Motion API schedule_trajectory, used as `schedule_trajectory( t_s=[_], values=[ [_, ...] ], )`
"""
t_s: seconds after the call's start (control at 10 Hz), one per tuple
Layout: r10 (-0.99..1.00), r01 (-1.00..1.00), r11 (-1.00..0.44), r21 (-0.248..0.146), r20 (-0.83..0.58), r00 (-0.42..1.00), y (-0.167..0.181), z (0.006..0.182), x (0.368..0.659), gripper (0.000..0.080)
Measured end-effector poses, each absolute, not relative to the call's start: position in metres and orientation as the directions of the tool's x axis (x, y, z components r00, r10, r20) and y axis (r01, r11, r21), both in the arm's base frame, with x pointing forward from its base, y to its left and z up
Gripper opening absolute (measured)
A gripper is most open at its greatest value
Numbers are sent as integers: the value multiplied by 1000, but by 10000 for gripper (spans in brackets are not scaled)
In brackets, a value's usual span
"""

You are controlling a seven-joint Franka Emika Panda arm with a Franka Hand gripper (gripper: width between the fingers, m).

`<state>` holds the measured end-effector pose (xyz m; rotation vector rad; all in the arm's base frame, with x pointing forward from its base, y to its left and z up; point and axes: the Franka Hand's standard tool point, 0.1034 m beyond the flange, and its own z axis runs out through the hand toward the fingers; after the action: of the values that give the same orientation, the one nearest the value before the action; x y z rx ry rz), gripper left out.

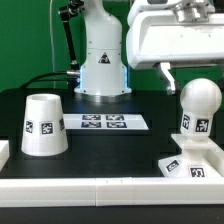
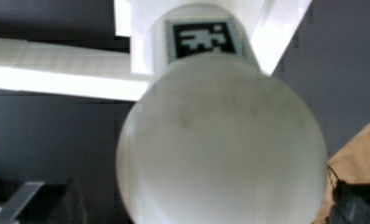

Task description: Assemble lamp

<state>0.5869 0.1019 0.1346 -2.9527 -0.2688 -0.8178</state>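
Black table (image 1: 120,140), green backdrop. Bulb (image 1: 198,102) stands upright on base (image 1: 188,166), lower right of the exterior frame. Shade (image 1: 44,125) sits well apart at left, marker board (image 1: 103,122) between. Gripper (image 1: 169,76) hangs near the bulb's top, apart from it; the fingers are spread wide. Likely bulb seating: centre on the bulb's axis, grip its widest part, turn without tipping the base.

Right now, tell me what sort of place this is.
Probably a robotics lab test bench: a white robot arm stands behind a black table, a marker board of printed tags lies flat, and a lamp shade and bulb carry similar tags.
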Motion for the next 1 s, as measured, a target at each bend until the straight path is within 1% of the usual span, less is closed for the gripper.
schedule_trajectory(
  t_s=[0.2, 0.3, 0.4, 0.5, 0.6, 0.7, 0.8, 0.9, 1.0],
  values=[
    [152, 187, -982, -20, 498, 854, 103, 132, 585, 698],
    [161, 195, -980, -34, 438, 885, 106, 128, 582, 698],
    [172, 204, -978, -36, 409, 896, 106, 122, 581, 698],
    [183, 211, -976, -48, 339, 923, 105, 116, 577, 698],
    [186, 210, -976, -60, 279, 942, 103, 116, 578, 698],
    [194, 211, -974, -84, 169, 966, 104, 116, 575, 698],
    [198, 211, -973, -94, 134, 971, 105, 118, 579, 698],
    [214, 217, -970, -111, 39, 976, 105, 117, 573, 698],
    [225, 220, -968, -125, -35, 974, 106, 118, 575, 698]
  ],
)
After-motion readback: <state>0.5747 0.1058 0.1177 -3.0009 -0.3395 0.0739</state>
